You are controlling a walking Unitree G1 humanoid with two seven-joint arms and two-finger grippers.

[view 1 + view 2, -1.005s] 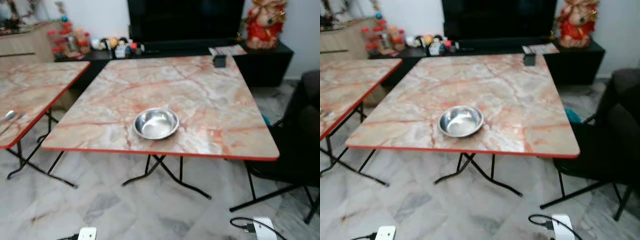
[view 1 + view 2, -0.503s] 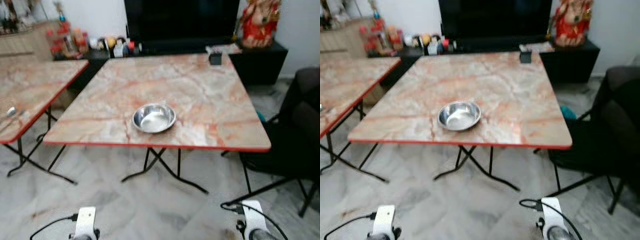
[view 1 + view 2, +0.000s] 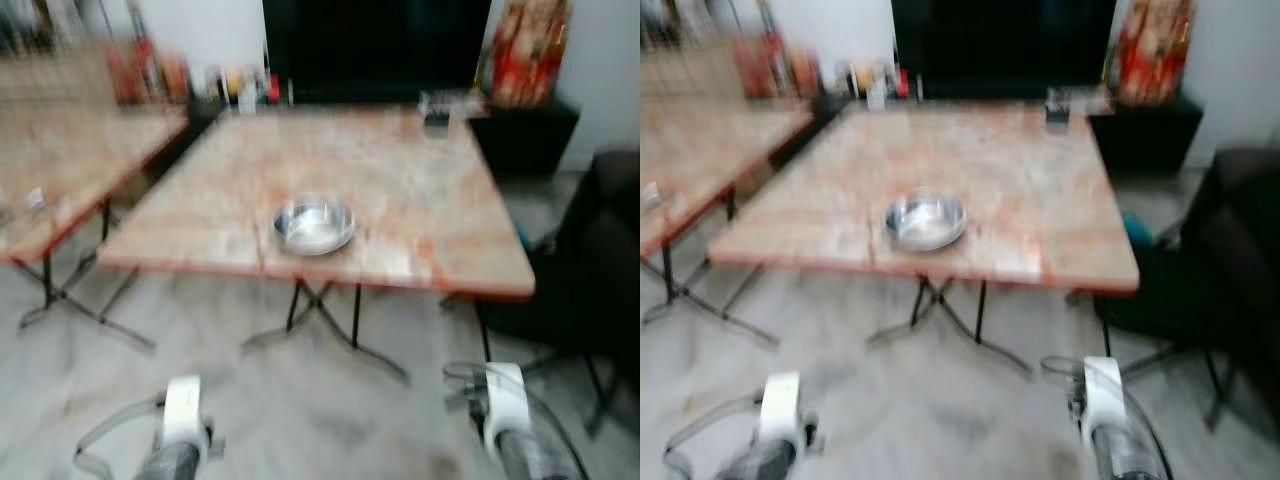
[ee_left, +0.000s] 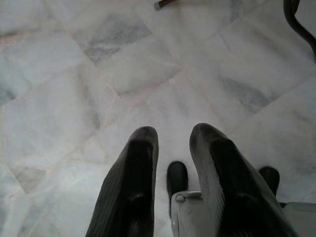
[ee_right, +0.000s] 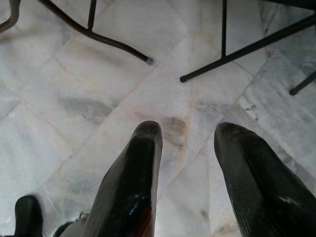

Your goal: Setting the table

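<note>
Left gripper [image 4: 173, 143] and right gripper [image 5: 187, 131] hang low over the grey marble floor [image 4: 74, 74], fingers apart, empty, likely idle during walking. Round stainless-steel bowl [image 3: 313, 224] sits near the front edge of the pink marble-patterned table [image 3: 400, 180], within reach for a place setting.

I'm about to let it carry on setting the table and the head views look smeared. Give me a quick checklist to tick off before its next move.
1. Head views sharp enough to aim: not ok, both are blurred.
2. Bowl on the table, upright near the front edge: ok.
3. Left pincer free: ok, fingers apart over bare floor, holding nothing.
4. Right pincer free: ok, open above the floor, empty.
5. Arms near the table: not ok, both hang low, short of its front edge.
6. Chair at the table's right side clear of the path: cannot tell.
</note>
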